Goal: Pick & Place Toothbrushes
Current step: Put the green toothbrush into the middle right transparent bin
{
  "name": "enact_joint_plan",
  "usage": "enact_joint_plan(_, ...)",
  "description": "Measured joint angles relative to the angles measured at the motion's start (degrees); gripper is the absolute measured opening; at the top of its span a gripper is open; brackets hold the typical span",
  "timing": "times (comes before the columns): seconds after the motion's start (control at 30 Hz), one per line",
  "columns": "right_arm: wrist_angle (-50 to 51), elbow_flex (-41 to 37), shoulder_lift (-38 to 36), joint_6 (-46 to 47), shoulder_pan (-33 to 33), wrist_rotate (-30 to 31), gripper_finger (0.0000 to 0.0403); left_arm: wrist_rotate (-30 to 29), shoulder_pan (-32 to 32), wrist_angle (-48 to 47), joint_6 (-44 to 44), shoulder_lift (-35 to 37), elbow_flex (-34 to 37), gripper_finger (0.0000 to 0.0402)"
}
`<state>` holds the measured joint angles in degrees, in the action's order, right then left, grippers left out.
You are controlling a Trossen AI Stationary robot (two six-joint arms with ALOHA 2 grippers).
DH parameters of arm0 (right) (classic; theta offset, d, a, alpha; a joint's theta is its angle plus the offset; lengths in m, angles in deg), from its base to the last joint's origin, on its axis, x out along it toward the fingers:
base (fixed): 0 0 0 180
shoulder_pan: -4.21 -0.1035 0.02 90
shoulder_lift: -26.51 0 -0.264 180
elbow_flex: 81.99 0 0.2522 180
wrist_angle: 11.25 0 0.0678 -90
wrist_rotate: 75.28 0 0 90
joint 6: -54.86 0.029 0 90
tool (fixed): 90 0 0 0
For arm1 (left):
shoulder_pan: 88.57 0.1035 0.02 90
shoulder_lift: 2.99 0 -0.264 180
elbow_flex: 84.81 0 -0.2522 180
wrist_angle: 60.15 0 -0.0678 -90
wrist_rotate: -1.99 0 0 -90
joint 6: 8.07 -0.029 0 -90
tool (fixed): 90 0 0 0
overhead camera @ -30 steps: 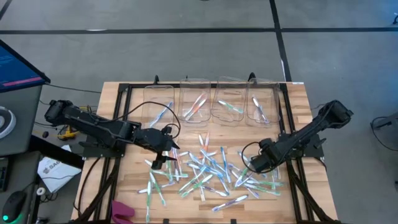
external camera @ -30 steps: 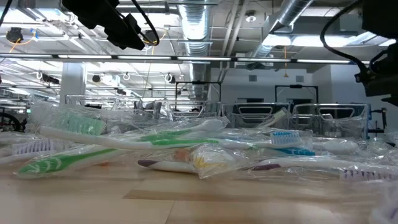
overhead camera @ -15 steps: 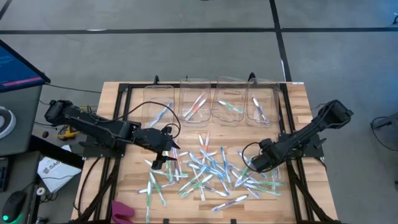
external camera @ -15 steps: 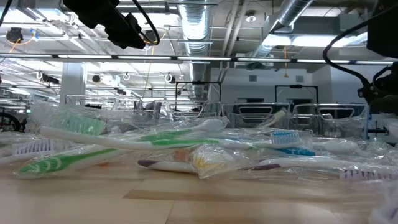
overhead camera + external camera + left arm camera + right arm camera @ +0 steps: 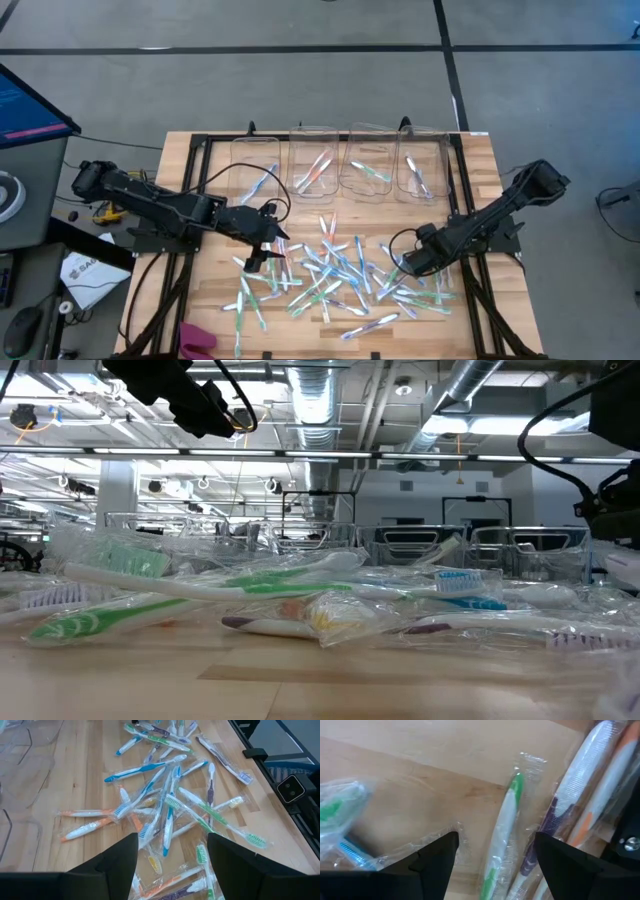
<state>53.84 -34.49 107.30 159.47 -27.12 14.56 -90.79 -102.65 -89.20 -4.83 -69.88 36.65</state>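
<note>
Dozens of toothbrushes (image 5: 335,275), between both grippers

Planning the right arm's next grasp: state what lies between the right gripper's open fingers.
In the right wrist view, the right gripper hangs open over a wrapped green-and-white toothbrush on the wooden table, between the fingers.

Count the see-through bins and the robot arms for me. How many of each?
Clear bins: 4, in a row at the table's far edge
Robot arms: 2, the left arm and the right arm
Total: 6
</note>
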Motion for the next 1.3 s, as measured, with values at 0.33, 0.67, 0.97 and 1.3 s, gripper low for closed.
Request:
enact_joint_plan(0.33, -1.08, -0.07, 0.11, -0.09, -0.02, 0.17, 0.0213, 0.0, 0.02, 0.0, 0.0, 0.0, 0.0, 0.0232)
enact_joint_plan(0.67, -1.32, -0.17, 0.24, -1.77, -0.04, 0.16, 0.0026, 0.0, 0.0, -0.02, 0.02, 0.0, 0.0, 0.0232)
enact_joint_plan(0.97, 1.19, 2.35, 0.55, -5.51, -0.18, 2.31, 0.0014, -0.02, 0.02, -0.02, 0.02, 0.0, 0.0, 0.0232)
enact_joint_plan(1.3, 7.37, 12.9, 0.35, -11.4, -0.35, 11.67, 0.0013, -5.88, 0.02, 8.86, 0.0, 0.02, 3.19, 0.0232)
